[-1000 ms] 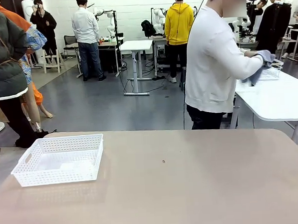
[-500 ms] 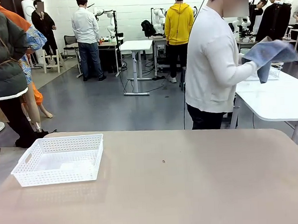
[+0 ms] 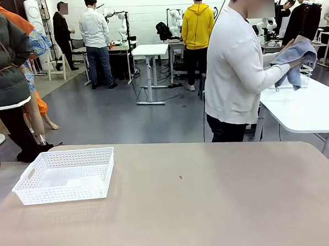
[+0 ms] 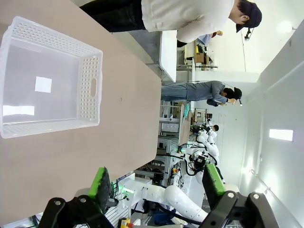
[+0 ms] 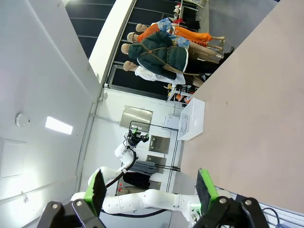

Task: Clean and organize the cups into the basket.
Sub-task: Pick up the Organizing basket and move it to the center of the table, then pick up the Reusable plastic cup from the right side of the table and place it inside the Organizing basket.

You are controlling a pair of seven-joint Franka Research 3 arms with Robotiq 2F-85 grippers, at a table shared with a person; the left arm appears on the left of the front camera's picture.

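The white lattice basket (image 3: 65,173) stands on the tan table (image 3: 213,208) at the left, with nothing in it. From the left wrist it fills the upper left, basket (image 4: 47,80), seen from above. My left gripper (image 4: 159,183) hangs open well above the table, nothing between its green pads. My right gripper (image 5: 152,187) is open too, high off the table, and the basket (image 5: 192,118) is small and far off in its view. No cups are in view. A person in a white top (image 3: 236,69) stands beyond the far edge, turned to the right, holding a blue-grey cloth (image 3: 296,55).
A white table (image 3: 304,107) stands behind at the right, with a white wire basket (image 3: 300,80) on it. A small dark speck (image 3: 180,177) lies mid-table. Other people stand farther back in the room.
The person has kept hold of the blue-grey cloth and now holds it bunched in both hands. Basket and both arms have not moved.
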